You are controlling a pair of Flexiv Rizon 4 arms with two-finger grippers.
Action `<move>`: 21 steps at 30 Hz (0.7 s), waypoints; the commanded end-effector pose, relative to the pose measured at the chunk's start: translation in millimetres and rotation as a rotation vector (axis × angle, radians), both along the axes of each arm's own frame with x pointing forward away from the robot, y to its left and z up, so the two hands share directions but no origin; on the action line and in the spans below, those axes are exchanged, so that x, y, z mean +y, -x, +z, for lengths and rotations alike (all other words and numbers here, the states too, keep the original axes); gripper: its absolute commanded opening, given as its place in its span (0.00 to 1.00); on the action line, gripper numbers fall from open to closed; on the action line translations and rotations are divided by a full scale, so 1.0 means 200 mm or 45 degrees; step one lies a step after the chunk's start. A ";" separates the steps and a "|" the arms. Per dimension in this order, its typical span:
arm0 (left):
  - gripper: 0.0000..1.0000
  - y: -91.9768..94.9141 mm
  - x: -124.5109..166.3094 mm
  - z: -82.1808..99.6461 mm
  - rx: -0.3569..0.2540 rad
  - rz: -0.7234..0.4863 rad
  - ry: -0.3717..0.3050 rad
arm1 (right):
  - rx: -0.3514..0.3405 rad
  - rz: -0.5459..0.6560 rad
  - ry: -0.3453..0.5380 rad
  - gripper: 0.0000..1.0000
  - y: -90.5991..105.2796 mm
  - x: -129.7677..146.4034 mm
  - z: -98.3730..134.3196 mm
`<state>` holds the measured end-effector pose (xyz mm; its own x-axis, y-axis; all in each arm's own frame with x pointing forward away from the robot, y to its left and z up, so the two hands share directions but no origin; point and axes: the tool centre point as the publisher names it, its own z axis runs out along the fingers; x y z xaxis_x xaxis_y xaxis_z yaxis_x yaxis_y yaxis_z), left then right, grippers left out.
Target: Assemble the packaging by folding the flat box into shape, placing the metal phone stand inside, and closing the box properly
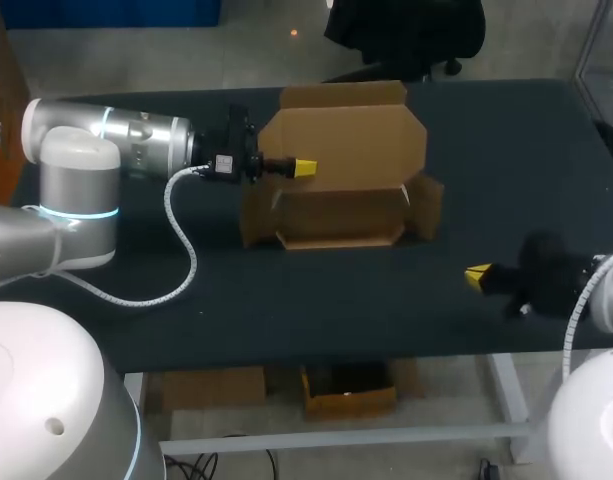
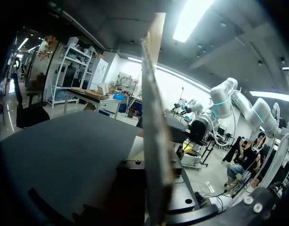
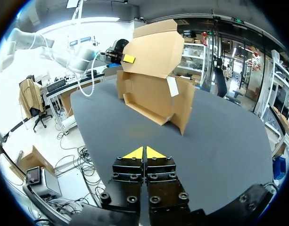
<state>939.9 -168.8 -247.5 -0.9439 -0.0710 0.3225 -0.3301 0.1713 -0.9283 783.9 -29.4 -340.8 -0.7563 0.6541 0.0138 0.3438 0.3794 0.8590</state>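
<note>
A brown cardboard box [image 1: 356,150] stands half folded at the middle of the black table, its front open and its lid panel raised. My left gripper [image 1: 304,168] comes in from the left and is shut on the left edge of that raised panel. In the left wrist view the panel [image 2: 152,108] runs edge-on between the fingers. The right wrist view shows the box [image 3: 153,89] ahead, with the left gripper [image 3: 128,58] at the left edge of its raised panel. My right gripper [image 1: 478,275] moves above the table near the front right, shut and empty [image 3: 144,153]. No metal phone stand is in view.
The left arm's white cable [image 1: 181,240] loops over the table [image 1: 286,300] left of the box. A side flap [image 1: 426,205] sticks out on the box's right. Bare tabletop lies between the box and my right gripper.
</note>
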 end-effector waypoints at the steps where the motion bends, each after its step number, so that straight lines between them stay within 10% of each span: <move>1: 0.00 0.00 0.00 -0.02 0.000 0.000 0.001 | -0.004 0.024 -0.030 0.06 -0.03 -0.05 -0.02; 11: 0.00 0.00 0.00 -0.02 0.000 0.000 0.001 | 0.014 0.075 -0.020 0.36 -0.18 -0.08 -0.06; 21: 0.00 0.00 0.00 -0.02 0.000 0.000 0.001 | -0.008 0.175 0.001 0.37 -0.43 -0.05 -0.09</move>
<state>939.8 -168.9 -247.5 -0.9439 -0.0709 0.3225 -0.3300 0.1714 -0.9283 849.0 -44.7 -349.0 -0.8260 0.5637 -0.0078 0.2819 0.4250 0.8601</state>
